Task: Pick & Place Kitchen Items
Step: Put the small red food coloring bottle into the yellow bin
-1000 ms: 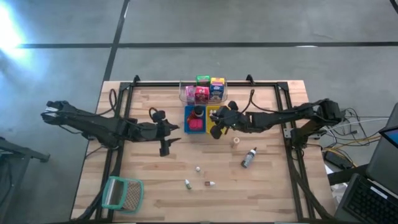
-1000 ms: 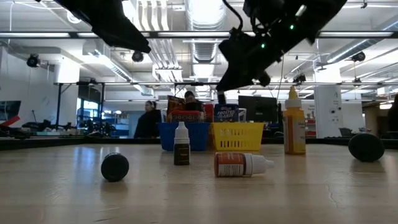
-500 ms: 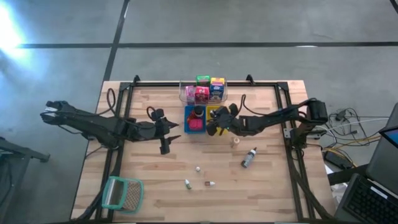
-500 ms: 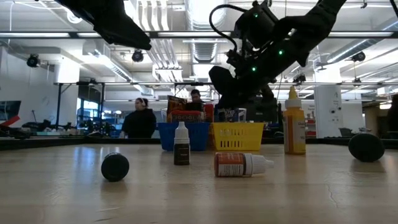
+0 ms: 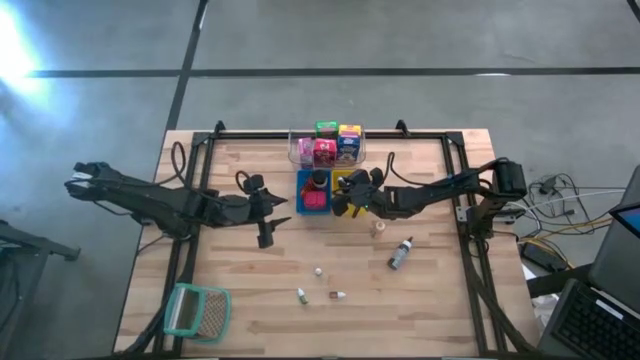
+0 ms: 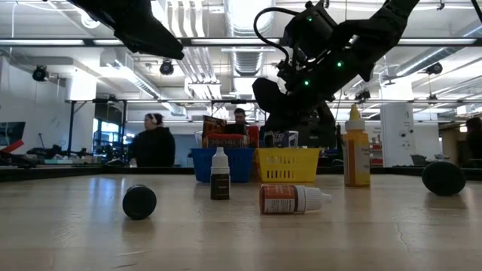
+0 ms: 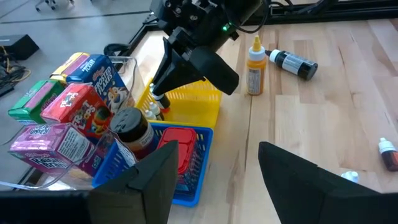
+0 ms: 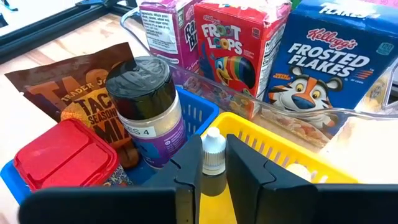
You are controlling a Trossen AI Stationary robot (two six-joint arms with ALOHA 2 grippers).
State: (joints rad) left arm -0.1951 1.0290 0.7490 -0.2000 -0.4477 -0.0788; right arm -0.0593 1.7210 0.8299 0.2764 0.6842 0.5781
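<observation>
My right gripper (image 8: 213, 177) hangs over the yellow tray (image 8: 273, 155), shut on a small dropper bottle with a white cap (image 8: 213, 148). Beside it, the blue tray (image 5: 303, 185) holds a dark-lidded jar (image 8: 146, 106), a red can (image 8: 62, 155) and a brown packet. Cereal boxes (image 8: 326, 59) stand in the clear tub behind. My left gripper (image 7: 214, 186) hovers open above the table, left of the trays (image 5: 268, 218). An orange bottle (image 5: 379, 227) stands upright, and a grey bottle (image 5: 400, 253) and tiny dropper bottles (image 5: 318, 272) lie loose on the wood. My right gripper pinches the dropper bottle between its two fingers, on the white cap (image 8: 213, 169). The fingers slant down from the table's right side. The bottle stands roughly upright, cap up, over the yellow tray's inside (image 7: 163, 107); its bottom is hidden.
A teal-rimmed mesh basket (image 5: 197, 310) lies at the near left corner. A black frame runs along the table's edges (image 5: 470, 200). Bare wood stretches along the near side around the small bottles. People move in the room beyond the table's far edge.
My right gripper has sunk toward the yellow tray and rolled its wrist, keeping the dropper bottle in its fingers; for the last half second it has hung still. A person in the room behind has walked to the left.
</observation>
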